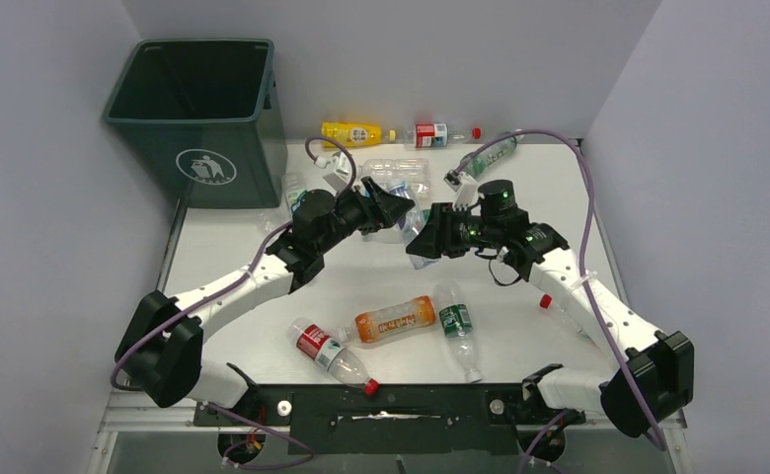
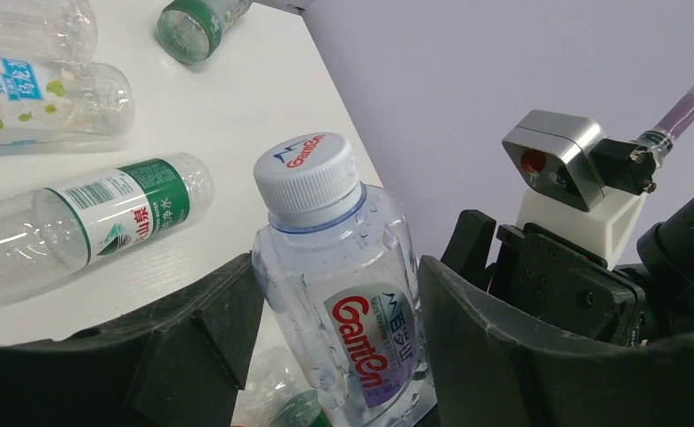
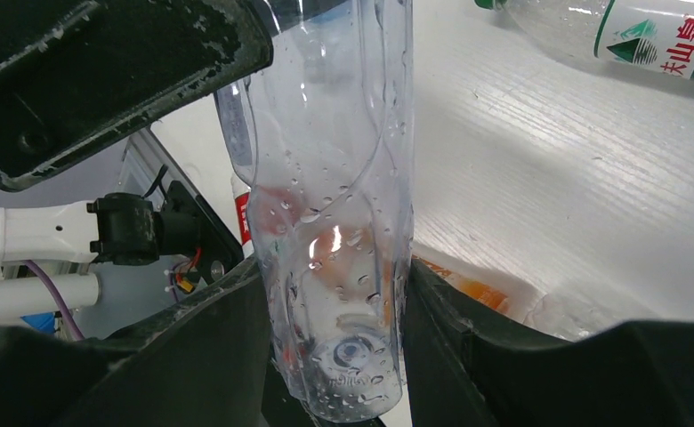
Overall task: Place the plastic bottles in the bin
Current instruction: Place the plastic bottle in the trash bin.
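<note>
Mid-handover above the middle of the white tabletop (image 1: 361, 281), well apart from the tall dark green plastic bin (image 1: 154, 148) at the far left corner. Gripping one small clear plastic bottle with a white cap and a red-lettered label (image 3: 326, 205) from both ends. Left gripper (image 2: 339, 294) still fairly wide open and closing across the labelled body below the cap, both fingers seemingly touching. Right gripper (image 3: 334, 294) closed narrow on the base end, pinching the thin wall.

Most likely to go wrong at the release. Letting go on the right before the left grip is firm: a drop onto the tabletop, probably a roll toward the orange plastic bottle (image 1: 394, 321) and the clear green-labelled bottle (image 1: 455, 331) by the near edge. Pulling away on the left while clamped on the right: a tug-of-war, twisting or crumpling the soft plastic, possibly popping it free of both. Slippery too, judging by the droplets beading the wall. Tight between the two wrists as well; risks a knock when swinging left. Then a long carry to the bin, needing height to clear the rim. Carried too low, strikes the front wall.
</note>
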Controlling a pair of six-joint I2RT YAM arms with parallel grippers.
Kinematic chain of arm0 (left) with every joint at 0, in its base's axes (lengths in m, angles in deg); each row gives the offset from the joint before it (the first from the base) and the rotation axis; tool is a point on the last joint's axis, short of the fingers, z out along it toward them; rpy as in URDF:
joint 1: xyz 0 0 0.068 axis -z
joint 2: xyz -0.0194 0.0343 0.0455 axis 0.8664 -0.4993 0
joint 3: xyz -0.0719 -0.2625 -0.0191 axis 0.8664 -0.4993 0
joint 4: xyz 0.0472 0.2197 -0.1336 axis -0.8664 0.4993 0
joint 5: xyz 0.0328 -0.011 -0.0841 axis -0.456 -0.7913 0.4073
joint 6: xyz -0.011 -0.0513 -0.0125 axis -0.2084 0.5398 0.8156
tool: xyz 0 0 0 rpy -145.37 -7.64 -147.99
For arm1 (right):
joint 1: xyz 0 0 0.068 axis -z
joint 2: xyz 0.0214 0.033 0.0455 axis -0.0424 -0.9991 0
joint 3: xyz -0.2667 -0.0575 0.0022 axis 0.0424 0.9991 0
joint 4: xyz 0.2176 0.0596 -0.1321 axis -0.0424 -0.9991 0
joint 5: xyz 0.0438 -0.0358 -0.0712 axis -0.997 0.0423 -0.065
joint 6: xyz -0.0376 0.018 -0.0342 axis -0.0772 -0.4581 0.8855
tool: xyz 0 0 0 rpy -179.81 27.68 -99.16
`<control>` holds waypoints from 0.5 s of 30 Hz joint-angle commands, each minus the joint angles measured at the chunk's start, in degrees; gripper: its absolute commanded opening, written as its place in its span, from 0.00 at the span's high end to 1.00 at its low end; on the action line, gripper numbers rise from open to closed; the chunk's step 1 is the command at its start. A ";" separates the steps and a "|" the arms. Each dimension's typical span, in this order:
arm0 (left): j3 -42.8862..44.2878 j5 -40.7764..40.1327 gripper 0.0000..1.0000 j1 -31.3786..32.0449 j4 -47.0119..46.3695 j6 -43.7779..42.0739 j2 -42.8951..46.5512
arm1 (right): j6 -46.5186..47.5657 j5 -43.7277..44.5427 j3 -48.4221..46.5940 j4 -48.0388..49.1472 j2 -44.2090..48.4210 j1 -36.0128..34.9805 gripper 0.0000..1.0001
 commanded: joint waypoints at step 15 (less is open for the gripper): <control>11.58 0.19 0.55 -5.04 11.88 -8.99 -2.29 | 2.43 2.68 -1.27 -0.41 7.22 -1.14 0.02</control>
